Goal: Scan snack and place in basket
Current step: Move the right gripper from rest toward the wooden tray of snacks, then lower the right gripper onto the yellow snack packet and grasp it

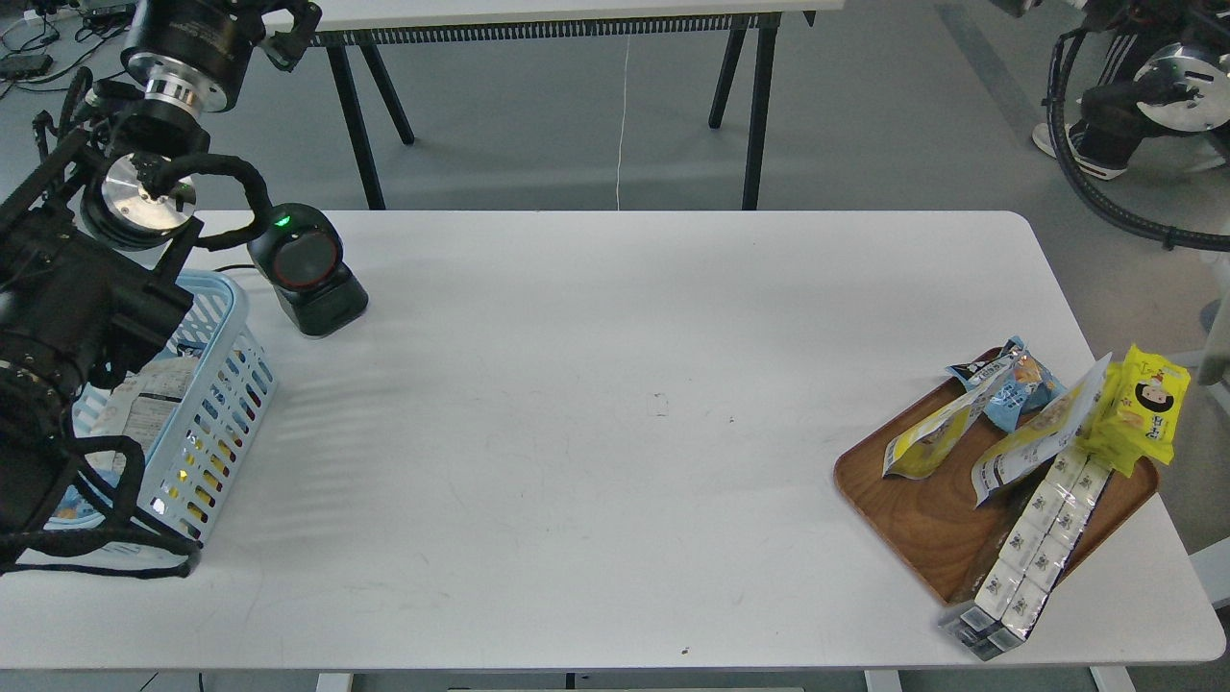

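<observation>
One pouch already lies in our basket at far left; snack pouches wait on the right tray. We cannot tell our left gripper's state, and the right one is out of view.

On the white rectangular desk, the light blue slotted plastic basket sits at the far left, with the black dome-shaped scanner just behind it to the right. Well apart, at the right edge, the brown wooden tray holds four snack pouches and a long white pack, leaning together.
</observation>
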Controlling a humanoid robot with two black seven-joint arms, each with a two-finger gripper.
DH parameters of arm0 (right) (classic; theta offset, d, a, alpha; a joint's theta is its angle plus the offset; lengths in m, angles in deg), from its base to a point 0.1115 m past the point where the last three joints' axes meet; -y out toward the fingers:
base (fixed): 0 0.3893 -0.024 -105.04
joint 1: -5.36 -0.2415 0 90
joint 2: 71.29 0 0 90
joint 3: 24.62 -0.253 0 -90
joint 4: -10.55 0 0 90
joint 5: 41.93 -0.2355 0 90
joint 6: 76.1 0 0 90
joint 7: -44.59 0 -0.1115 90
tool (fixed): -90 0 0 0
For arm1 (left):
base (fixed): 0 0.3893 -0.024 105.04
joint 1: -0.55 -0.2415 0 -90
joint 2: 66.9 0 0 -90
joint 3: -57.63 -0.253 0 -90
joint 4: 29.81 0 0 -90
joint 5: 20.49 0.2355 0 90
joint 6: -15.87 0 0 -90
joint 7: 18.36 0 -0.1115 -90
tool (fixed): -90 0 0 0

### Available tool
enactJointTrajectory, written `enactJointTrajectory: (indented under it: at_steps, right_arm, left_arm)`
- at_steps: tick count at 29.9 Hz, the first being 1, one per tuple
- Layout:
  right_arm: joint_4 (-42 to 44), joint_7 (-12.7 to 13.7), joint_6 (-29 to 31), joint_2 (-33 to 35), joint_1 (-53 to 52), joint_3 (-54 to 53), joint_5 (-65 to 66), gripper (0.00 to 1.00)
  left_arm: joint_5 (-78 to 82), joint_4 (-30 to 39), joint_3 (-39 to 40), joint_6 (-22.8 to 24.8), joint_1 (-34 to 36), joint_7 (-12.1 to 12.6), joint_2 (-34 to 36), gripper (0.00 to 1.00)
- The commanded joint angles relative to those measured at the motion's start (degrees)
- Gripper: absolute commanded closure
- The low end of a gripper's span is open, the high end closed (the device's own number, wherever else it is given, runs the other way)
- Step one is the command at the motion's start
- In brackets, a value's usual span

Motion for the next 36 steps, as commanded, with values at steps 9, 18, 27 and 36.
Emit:
enactJointTrajectory:
  at_steps: [9,18,27,36]
  right_arm:
    - [-20.06,-1.93,-3.85,0.4,-20.04,27.07,33.67,0.02]
    - [-33.16,-1.93,-7.8,0.66,-27.87,41.14,56.78,0.02]
    - [-35.11,-1.93,-17.63,2.5,-27.96,54.93,79.04,0.08]
    - [-34.93,-1.93,-20.19,7.25,-24.2,61.63,86.69,0.08]
  left_arm:
    - [0.27,-0.01,-2.36,0.0,0.26,0.29,0.44,0.0]
    - [0.18,0.07,-2.37,0.0,0.61,0.38,0.36,0.0]
    - [0.27,0.07,-2.45,0.0,0.61,0.38,1.32,0.0]
    - [0.27,-0.01,-2.45,0.0,2.1,0.46,3.26,0.0]
